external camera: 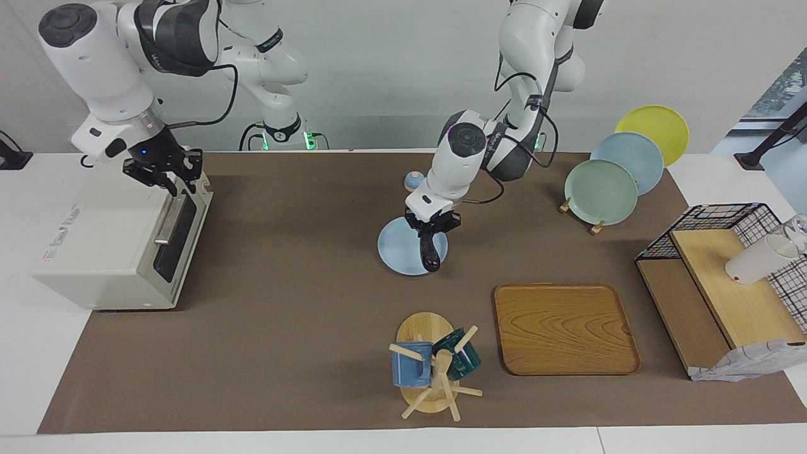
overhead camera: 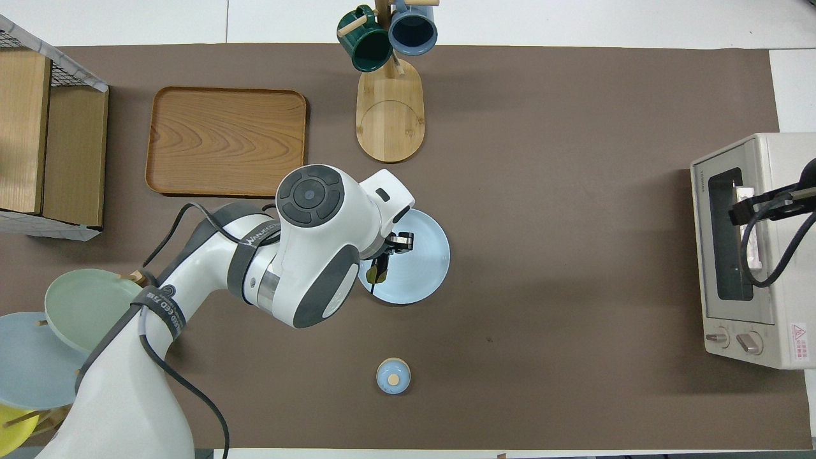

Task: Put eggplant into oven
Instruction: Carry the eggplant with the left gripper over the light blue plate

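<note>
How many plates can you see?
4. One light blue plate lies flat mid-table under the held eggplant. Green, blue and yellow plates stand in a rack at the left arm's end.

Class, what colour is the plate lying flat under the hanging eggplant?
Pale blue. The plate shows best in the overhead view.

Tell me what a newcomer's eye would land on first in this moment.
First, the left arm's tool dangling the dark eggplant by its stem end over the light blue plate at mid-table. Next, the off-white oven at the right arm's end, with the right tool down at the top of its door by the silver handle.
</note>
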### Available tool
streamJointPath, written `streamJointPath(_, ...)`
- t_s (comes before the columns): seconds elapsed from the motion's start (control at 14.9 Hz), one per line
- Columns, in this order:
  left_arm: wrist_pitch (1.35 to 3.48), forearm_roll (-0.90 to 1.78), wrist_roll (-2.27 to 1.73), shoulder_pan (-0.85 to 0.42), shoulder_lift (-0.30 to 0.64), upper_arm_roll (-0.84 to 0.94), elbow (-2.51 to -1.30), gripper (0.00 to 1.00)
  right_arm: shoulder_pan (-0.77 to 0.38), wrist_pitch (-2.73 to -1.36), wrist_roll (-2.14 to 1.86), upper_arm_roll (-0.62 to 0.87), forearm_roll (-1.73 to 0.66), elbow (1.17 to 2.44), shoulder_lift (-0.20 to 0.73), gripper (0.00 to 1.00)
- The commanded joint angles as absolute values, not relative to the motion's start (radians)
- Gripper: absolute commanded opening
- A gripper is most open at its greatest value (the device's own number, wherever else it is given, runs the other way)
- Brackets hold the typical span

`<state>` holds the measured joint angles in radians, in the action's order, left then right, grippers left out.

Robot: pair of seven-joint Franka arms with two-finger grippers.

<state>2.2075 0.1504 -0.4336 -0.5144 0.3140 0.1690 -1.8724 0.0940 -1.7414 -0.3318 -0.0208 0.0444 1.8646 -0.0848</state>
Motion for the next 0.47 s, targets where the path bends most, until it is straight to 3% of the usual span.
streamJointPath(0.0, 2.255, 0.172, -0.442, -0.541, 0.336, 0.15, -1.881, 0.0, 0.095, -1.819, -0.275, -0.014, 0.105, 1.97, -0.155, 0.0)
streamJointPath(0.4, 2.25, 0.172, -0.44, -0.548, 0.336, 0.15, -1.882, 0.0, 0.109, -1.854, -0.14, -0.015, 0.143, 2.0, -0.124, 0.0)
